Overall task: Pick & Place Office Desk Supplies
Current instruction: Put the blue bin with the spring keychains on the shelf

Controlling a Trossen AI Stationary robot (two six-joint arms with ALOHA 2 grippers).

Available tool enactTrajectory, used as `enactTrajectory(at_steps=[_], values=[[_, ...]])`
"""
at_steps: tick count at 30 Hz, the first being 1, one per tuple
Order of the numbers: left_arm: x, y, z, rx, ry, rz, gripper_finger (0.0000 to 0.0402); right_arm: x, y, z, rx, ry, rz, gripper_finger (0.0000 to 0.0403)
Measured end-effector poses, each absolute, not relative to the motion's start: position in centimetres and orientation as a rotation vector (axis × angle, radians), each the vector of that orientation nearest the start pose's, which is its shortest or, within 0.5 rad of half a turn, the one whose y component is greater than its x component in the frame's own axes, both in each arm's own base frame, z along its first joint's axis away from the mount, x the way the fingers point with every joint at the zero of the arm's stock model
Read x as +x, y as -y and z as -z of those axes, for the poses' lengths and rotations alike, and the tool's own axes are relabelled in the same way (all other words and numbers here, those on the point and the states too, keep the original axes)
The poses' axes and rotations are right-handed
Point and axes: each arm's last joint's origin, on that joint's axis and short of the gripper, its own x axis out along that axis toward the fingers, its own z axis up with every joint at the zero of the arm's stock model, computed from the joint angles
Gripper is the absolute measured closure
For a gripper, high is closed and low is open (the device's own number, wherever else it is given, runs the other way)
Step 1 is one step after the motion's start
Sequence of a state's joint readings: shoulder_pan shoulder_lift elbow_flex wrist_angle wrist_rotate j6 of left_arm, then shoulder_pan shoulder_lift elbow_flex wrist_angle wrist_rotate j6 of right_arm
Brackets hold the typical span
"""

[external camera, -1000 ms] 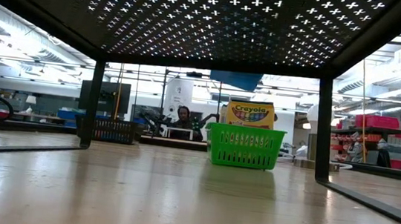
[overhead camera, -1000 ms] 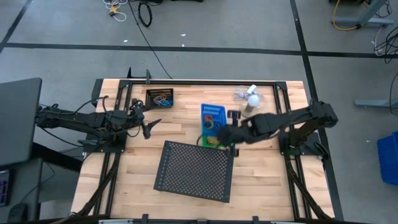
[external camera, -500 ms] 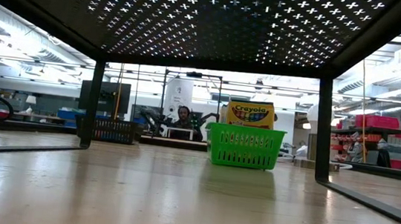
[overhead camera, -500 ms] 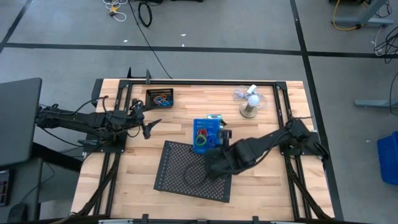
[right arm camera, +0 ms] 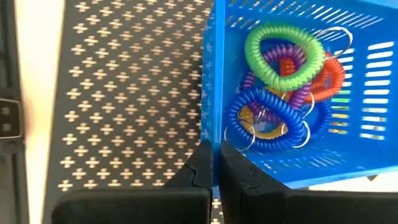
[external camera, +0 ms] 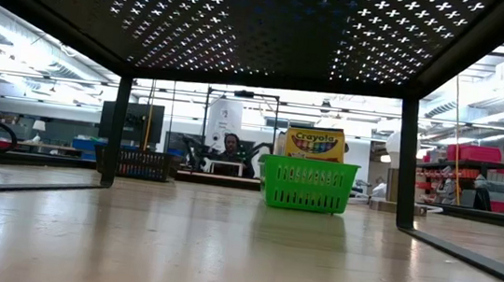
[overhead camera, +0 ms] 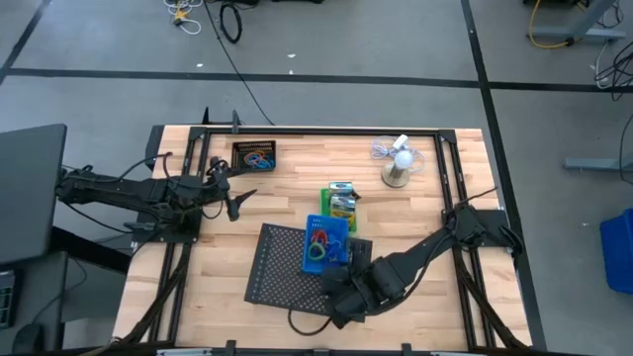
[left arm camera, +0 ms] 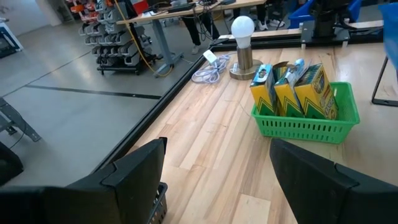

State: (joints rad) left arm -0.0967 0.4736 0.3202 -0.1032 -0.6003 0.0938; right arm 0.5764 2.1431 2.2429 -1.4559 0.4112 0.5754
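Right gripper (right arm camera: 214, 168): fingers clamped together on the wall of the blue bin (overhead camera: 324, 244), which holds coiled coloured loops (right arm camera: 283, 93) and sits over the right part of the black mesh tray (overhead camera: 287, 267). Left gripper (overhead camera: 237, 201): fingers apart and empty, at the left side of the wooden surface (overhead camera: 297, 188), near the black bin (overhead camera: 254, 155) at the far left. Green bin (left arm camera: 305, 121): holds the yellow crayon box (left arm camera: 317, 90) and small boxes, stands on the surface between the tray and the white lamp (overhead camera: 399, 163)
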Motion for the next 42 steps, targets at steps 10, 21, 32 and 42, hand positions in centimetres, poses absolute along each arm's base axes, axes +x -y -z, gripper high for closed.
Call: enactTrajectory(at_steps=[10,21,32,42], values=[[12.6,-0.4,-22.2,0.183,-0.275,-0.478,0.0099,36.2,-23.4,-31.7,-0.087,-1.158,0.034,0.0397],[12.6,-0.4,-22.2,0.182,-0.274,-0.46,0.0099,36.9,-23.8,-31.4,-0.007,-1.18,-0.096,0.0397],[12.6,-0.3,-22.2,0.178,-0.271,-0.45,0.0099,37.2,-23.4,-31.4,-0.022,-1.17,-0.099,0.0359],[12.7,-0.3,-22.3,0.191,-0.263,-0.426,0.0099,37.6,-23.5,-31.6,-0.08,-1.131,-0.155,0.0295]])
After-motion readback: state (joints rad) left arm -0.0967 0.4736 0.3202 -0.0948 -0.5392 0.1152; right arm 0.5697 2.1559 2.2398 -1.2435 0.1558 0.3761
